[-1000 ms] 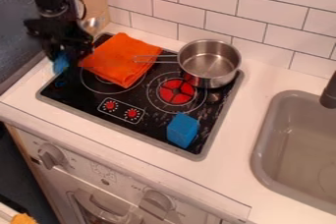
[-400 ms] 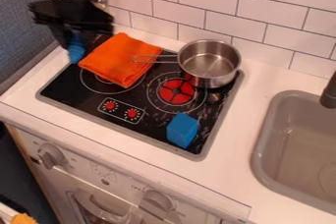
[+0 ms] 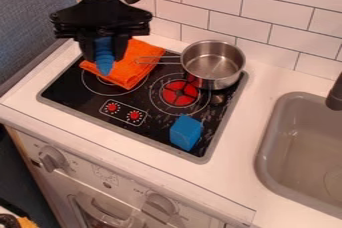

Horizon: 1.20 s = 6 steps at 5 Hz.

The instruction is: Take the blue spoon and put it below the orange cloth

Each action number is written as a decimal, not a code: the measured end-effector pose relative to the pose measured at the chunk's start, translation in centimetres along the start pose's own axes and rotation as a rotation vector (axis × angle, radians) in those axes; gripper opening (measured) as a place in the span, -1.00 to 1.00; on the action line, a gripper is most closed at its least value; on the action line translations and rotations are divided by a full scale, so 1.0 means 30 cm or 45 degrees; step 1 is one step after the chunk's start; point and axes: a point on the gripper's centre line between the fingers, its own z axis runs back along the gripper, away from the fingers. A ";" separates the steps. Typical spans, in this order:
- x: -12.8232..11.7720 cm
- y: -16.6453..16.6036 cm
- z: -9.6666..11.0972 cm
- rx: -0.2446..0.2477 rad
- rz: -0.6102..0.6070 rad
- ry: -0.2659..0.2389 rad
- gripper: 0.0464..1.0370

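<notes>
So up front there's the oven's knobs [image 3: 52,157], then the white bench [image 3: 235,174] with a grey sink [image 3: 267,172] on the right. Blue block [image 3: 186,133] sits on the black stovetop [image 3: 90,106]. Further back, the end effector [image 3: 103,58] is clamped on the blue spoon [image 3: 104,67], pointing down over the orange cloth's [image 3: 139,58] left part, with a metal pot [image 3: 217,67] right of the cloth. Tiled wall [image 3: 264,9] behind.
</notes>
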 end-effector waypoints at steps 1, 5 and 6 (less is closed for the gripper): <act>-0.036 -0.015 0.014 0.033 0.205 0.031 -0.23; -0.010 -0.010 -0.184 0.066 0.721 0.084 -0.23; -0.028 -0.002 -0.246 0.066 0.735 0.113 -0.23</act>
